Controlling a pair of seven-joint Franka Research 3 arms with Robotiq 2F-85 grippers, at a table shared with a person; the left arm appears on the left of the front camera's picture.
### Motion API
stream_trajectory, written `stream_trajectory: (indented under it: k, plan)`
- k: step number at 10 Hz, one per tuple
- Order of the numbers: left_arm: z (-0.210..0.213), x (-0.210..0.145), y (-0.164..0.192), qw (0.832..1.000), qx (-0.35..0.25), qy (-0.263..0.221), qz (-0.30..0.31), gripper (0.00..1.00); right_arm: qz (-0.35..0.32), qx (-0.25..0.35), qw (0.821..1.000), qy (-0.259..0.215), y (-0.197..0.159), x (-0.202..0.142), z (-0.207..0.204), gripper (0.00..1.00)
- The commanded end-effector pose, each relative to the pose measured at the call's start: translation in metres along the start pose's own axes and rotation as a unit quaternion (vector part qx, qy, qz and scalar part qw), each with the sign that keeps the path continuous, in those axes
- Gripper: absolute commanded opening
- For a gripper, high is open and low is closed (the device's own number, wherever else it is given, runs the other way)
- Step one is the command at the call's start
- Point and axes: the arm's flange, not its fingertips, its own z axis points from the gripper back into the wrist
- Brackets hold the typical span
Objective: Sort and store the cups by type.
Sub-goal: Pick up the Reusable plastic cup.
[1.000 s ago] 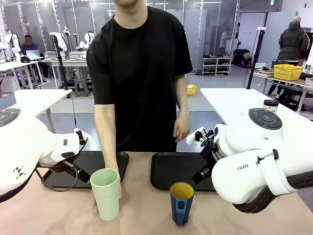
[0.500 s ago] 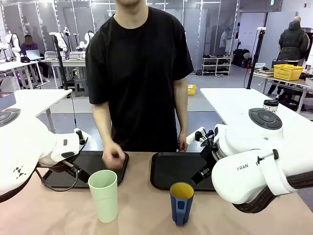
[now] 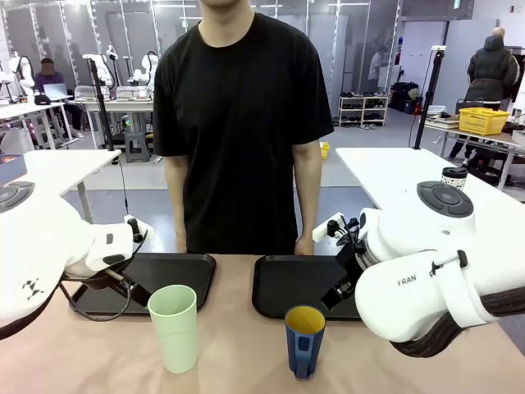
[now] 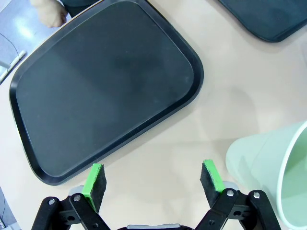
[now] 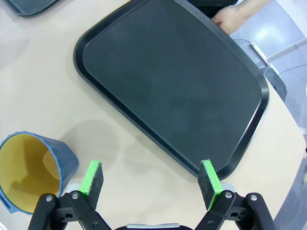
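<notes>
Green-padded, spread wide and empty: left end effector [image 4: 153, 179] just beside upright pale-green tumbler [image 4: 268, 172], right end effector [image 5: 151, 181] just beside blue mug [image 5: 36, 170], both on the bench [image 4: 240, 86]; likely light, stiff, slick, so best pinched across the wall, clear of the mug's handle.

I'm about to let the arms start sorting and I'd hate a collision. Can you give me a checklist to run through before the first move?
1. Left jaws open, holding nothing: ok.
2. Right jaws open, holding nothing: ok.
3. Green cup upright and untouched, in front of the left tray: ok.
4. Blue mug upright in front of the right tray, handle toward the robot: ok.
5. Both trays bare: ok.
6. Person's hands at the far edge of the table, away from both cups: ok.
</notes>
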Motion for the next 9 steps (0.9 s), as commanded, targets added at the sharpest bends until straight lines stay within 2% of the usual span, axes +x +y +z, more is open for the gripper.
stream_trajectory:
  k: [1,9]
  plan:
    - [0.0000,-0.0001,0.0003,1.000,0.000,0.000,0.000,1.00,-0.001,0.000,1.000,0.000,-0.0001,-0.0001,0.0000,1.00]
    - [0.0000,-0.0001,0.0003,1.000,0.000,0.000,0.000,1.00,-0.001,0.000,1.000,0.000,-0.0001,-0.0001,0.0000,1.00]
